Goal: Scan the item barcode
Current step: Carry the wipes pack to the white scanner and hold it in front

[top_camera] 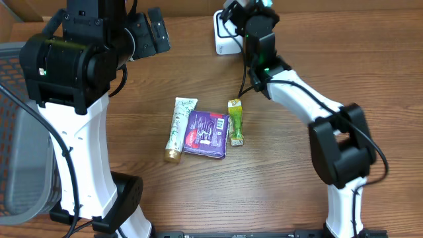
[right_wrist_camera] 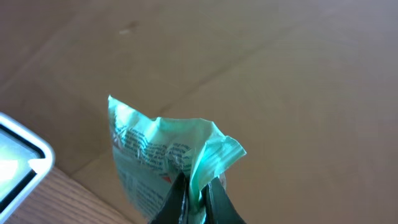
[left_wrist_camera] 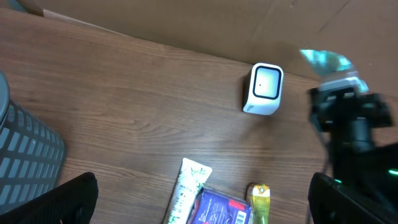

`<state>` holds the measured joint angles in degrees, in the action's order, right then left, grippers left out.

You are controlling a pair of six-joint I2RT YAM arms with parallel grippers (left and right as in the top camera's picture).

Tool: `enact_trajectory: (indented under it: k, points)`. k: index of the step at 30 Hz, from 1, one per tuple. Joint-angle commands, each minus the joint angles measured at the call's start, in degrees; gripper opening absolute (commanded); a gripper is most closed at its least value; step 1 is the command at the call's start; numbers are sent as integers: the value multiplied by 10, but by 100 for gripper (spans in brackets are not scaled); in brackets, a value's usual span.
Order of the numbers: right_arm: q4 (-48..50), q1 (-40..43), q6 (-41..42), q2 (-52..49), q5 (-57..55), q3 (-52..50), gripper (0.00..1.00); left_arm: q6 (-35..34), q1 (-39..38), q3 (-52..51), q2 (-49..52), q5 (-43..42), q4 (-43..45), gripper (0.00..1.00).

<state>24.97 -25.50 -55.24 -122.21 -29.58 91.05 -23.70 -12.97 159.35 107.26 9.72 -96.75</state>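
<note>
**Op:** Overhead first. My right gripper (top_camera: 250, 10) is up at the far edge by the scanner (top_camera: 225, 36), with only a sliver of the green packet (top_camera: 267, 2) showing. The left gripper (top_camera: 157, 32) is raised, spread wide and holding nothing.

**Sup:** Other items?

**Op:** A tube (top_camera: 180, 129), a purple pack (top_camera: 207, 133) and a yellow-green sachet (top_camera: 235, 122) lie mid-table, side by side. The grey mesh bin (top_camera: 16, 132) is at far left, and I can't see what's in it (rim only).

**Sup:** Left wrist cam?

**Op:** The scanner window faces this cam. The packet hangs to its right and higher, apart from it. I'd say it isn't in front of the window yet. Again only the bin's wall shows, contents unknown.

**Sup:** Right wrist?

**Op:** The jaws are fully closed, pinching the packet's lower edge, and the film is badly crumpled. Scanner corner is at frame left.

**Sup:** Risks?

**Op:** Three, imo. The creased film could make the barcode unreadable. I can't tell which face the barcode is on, so it may point away from the window. And with such a thin edge pinch, the packet could slip or flop if I swing fast.
</note>
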Motion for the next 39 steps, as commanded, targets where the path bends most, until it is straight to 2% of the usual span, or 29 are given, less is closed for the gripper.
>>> enact_trajectory:
  k: [1,8,16,24,39]
  points:
    - [74,0,-106,-47,47,5,4,-6,3,-3,3,8,0,100]
    - [117,0,-204,-96,83,5,4,-6,3,-3,3,8,0,100]
    - [140,0,-247,-99,117,5,4,-6,3,-3,3,8,0,100]
    - [101,-7,-247,-99,118,5,4,-6,3,-3,3,8,0,99]
    - [98,-10,-241,-99,132,5,4,-6,3,-3,3,8,0,99]
